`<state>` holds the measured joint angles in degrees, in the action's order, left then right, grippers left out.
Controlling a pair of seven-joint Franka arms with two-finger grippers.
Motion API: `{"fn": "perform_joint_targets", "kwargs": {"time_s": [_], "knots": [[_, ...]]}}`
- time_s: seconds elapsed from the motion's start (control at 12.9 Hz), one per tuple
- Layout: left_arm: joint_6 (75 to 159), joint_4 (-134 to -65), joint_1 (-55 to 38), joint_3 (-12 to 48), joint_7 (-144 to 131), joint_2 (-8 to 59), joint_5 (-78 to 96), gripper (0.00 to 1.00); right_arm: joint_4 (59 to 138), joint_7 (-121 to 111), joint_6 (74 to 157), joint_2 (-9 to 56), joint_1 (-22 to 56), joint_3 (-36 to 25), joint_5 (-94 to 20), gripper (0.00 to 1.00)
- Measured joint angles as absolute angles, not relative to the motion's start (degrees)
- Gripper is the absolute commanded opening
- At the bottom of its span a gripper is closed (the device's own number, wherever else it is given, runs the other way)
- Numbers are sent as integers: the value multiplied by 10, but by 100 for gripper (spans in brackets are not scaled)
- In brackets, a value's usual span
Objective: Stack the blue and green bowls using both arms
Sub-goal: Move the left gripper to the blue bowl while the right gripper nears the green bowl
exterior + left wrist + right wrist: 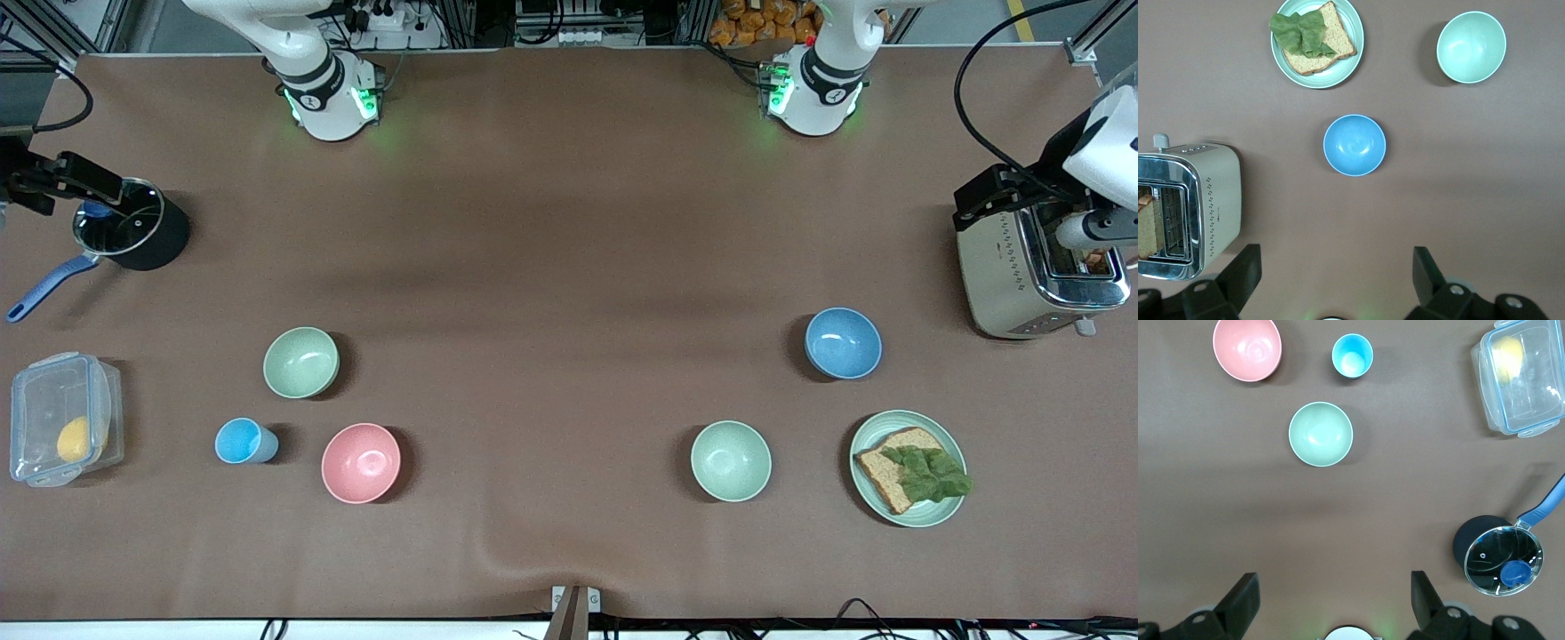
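Observation:
The blue bowl (843,342) stands upright toward the left arm's end of the table, beside the toaster; it also shows in the left wrist view (1354,145). The green bowl (301,362) stands upright toward the right arm's end and shows in the right wrist view (1321,434). My left gripper (1335,260) hangs high over the table, open and empty; in the front view (996,191) it shows above the toaster. My right gripper (1333,583) hangs high, open and empty; in the front view (67,178) it shows above the pot.
A pink bowl (361,462) and a light-blue cup (244,441) stand nearer the front camera than the green bowl. A paler mint bowl (731,460) and a plate (947,511) with bread stand near the blue bowl. A toaster (1005,267), a lidded pot (164,240) and a clear box (62,431) stand at the table's ends.

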<state>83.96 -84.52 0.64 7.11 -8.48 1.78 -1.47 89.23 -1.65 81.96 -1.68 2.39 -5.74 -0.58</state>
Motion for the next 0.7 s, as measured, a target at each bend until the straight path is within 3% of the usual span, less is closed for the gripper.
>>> {"fn": "perform_joint_targets", "kwargs": {"time_s": [0.46, 0.7], "knots": [[836, -849, 7, 68, -85, 26, -66, 100, 895, -16, 819, -16, 24, -57, -5, 100], [857, -887, 15, 67, -85, 67, -71, 100, 896, -16, 819, -15, 24, -56, -5, 100]]}}
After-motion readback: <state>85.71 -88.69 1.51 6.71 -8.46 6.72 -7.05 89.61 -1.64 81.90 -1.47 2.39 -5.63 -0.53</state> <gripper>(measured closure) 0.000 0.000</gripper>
